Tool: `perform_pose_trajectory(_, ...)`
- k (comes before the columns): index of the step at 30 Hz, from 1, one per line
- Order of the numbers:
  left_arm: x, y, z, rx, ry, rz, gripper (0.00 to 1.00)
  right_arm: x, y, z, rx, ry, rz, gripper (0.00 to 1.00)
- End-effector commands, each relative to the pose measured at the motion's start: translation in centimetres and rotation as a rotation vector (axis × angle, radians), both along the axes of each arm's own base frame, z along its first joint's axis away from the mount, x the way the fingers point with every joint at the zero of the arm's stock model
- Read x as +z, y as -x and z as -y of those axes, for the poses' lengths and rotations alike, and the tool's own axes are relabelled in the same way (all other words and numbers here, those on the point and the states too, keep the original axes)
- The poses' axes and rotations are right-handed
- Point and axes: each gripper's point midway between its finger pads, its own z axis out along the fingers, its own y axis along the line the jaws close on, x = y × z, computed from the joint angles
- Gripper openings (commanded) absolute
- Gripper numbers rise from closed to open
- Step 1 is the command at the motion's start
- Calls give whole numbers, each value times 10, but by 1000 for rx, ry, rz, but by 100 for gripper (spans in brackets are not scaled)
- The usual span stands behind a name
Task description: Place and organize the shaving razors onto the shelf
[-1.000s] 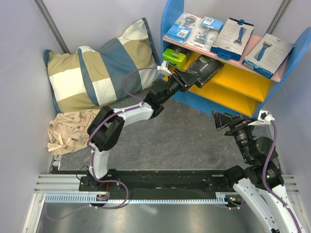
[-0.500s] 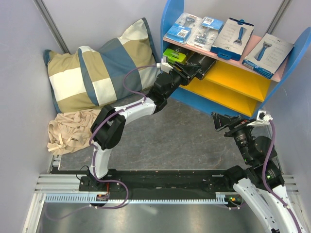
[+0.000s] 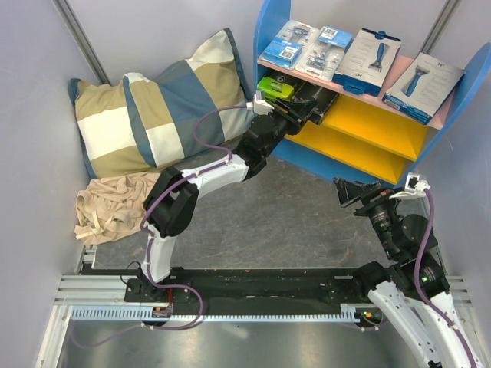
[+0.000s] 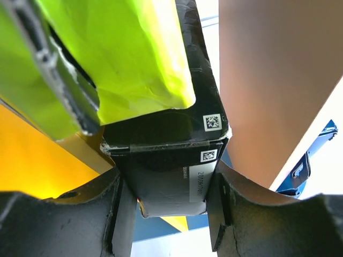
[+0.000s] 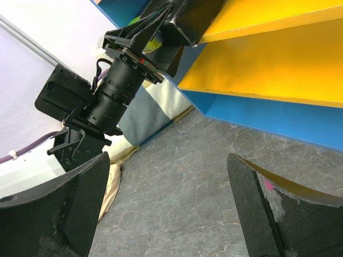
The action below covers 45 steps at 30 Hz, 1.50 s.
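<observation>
The shelf (image 3: 268, 31) stands at the back right. Its pink top board carries two blister-pack shaving razors (image 3: 292, 42) and two white boxes (image 3: 371, 58). On the upper yellow board (image 3: 383, 123) a lime-green box (image 3: 275, 87) lies at the left end. My left gripper (image 3: 298, 113) reaches onto that board, shut on a black razor box (image 3: 314, 101). In the left wrist view the black box (image 4: 166, 176) sits squeezed between both fingers of the left gripper (image 4: 166, 217), with the lime-green box (image 4: 123, 59) against it. My right gripper (image 3: 350, 190) hangs open and empty over the floor mat; the right wrist view shows its open fingers and, beyond them, my left gripper at the shelf.
A striped pillow (image 3: 153, 115) leans at the back left, with a crumpled beige cloth (image 3: 111, 211) in front of it. The lower yellow board (image 3: 360, 157) sits under the upper one. A grey mat (image 3: 284, 215) covers the table. White walls close in on both sides.
My left gripper has pushed the black box deeper onto the upper yellow board, up beside the lime-green box. The right arm has not moved.
</observation>
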Motion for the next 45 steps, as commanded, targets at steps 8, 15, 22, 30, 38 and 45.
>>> perform_pose_trajectory(8, 60, 2, -19, 80, 24, 109, 77, 9, 0, 2, -5, 10, 17, 98)
perform_pose_trajectory(15, 56, 17, -17, 68, -72, 139, 89, 5, -1, 0, -1, 13, 7, 98)
perform_pose_trajectory(22, 51, 28, -8, -15, -175, 138, 93, 3, -3, -2, 8, 18, -4, 98)
perform_pose_trajectory(30, 47, 41, 0, -97, -280, 153, 93, 0, -5, -5, 14, 19, -12, 98)
perform_pose_trajectory(38, 57, 54, -7, -121, -302, 215, 94, 0, -6, -8, 30, 13, -13, 98)
perform_pose_trajectory(45, 57, 70, -14, -158, -323, 248, 94, 0, -7, -11, 41, 15, -16, 98)
